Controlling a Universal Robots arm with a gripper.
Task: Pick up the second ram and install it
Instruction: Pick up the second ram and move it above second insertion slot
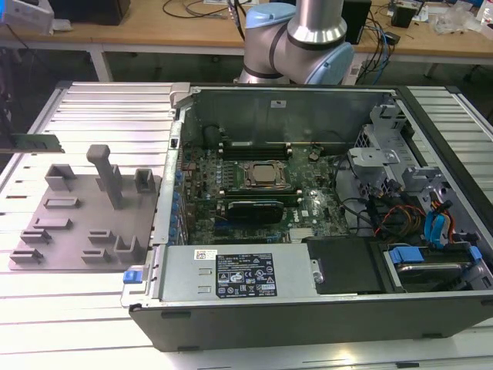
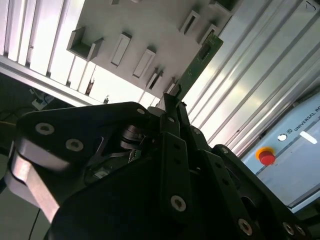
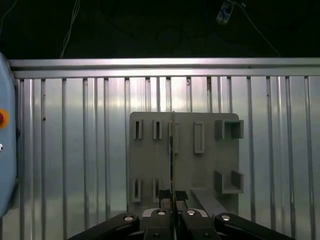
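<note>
The second ram [image 2: 200, 62], a thin green stick, is clamped at one end between my gripper [image 2: 172, 102] fingers, which are shut on it. In the first wrist view the ram [image 3: 172, 150] shows edge-on, rising from the gripper [image 3: 173, 196] above the grey plastic plate [image 3: 205, 170]. In the exterior view the ram [image 1: 37, 142] hangs in the air at the far left, above the plate's [image 1: 77, 231] far corner and well away from the open computer case [image 1: 308, 293].
The case lies open on the ribbed metal table [image 1: 100, 108], with the CPU socket [image 1: 266, 176] mid-board and long memory slots [image 1: 254, 145] beside it. Cables and drive bays [image 1: 416, 223] fill its right side. The arm's base [image 1: 296, 46] stands behind the case.
</note>
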